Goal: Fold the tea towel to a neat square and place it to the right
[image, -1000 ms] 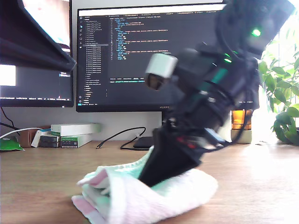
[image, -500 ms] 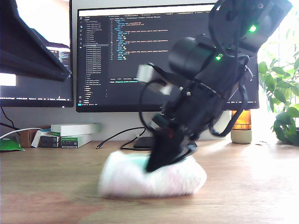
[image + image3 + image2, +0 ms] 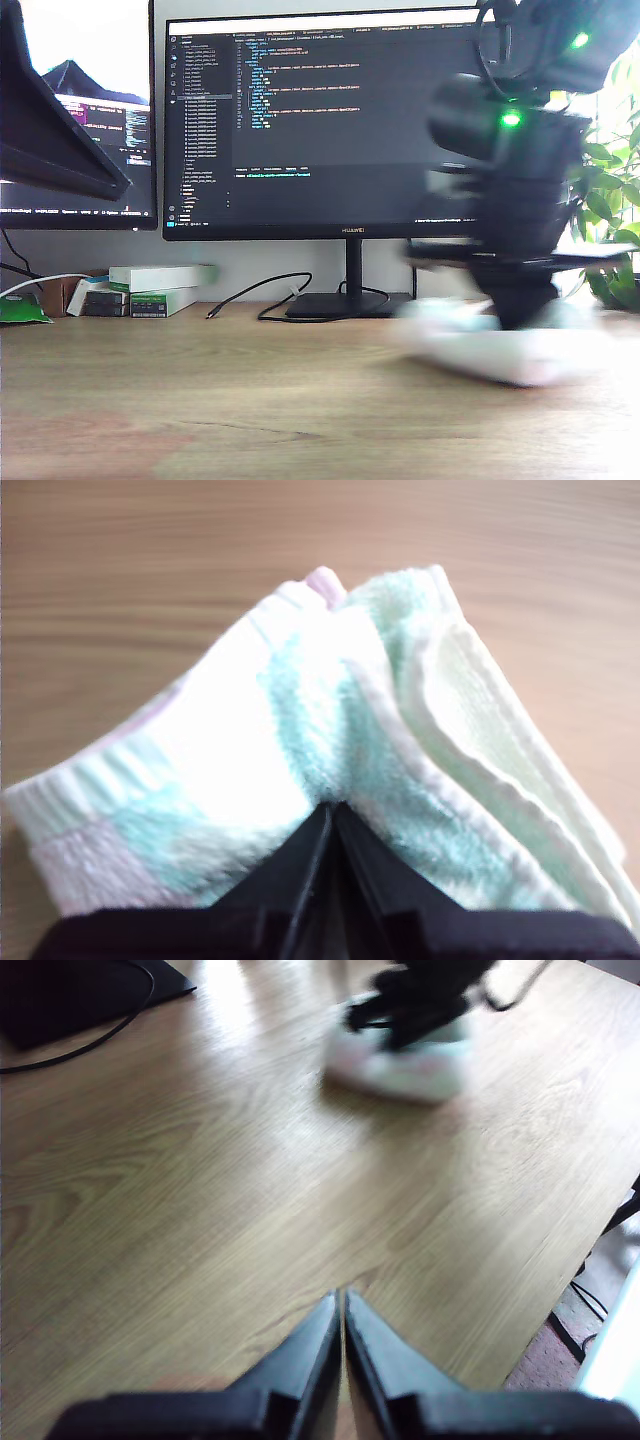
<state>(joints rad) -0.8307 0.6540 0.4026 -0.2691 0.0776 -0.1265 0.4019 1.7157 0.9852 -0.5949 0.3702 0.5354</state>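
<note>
Surface (image 3: 200, 400): you are looking at bare pale wood grain in the near part of the exterior view.
My first gripper (image 3: 342, 1305): you are seeing its dark fingers (image 3: 305, 1350) pressed tip to tip with nothing between them, hanging over bare wood well apart from the towel.
My second gripper (image 3: 333, 812): its fingers (image 3: 290, 865) are meeting at the tips and pinching a fold of terry cloth.
Tea towel (image 3: 300, 730): you are seeing it bunched in folds, white and mint with a pale pink band, lying on the wood. In the exterior view it (image 3: 500, 350) is showing as a blurred pale heap towards the exterior view's right, under the dark arm (image 3: 520, 200).
Monitor (image 3: 300, 120): it is standing behind, showing dark code.
Boxes (image 3: 150, 288): they are sitting at the exterior view's far left.
Plant (image 3: 615, 200): it is leafing at the exterior view's right edge.
</note>
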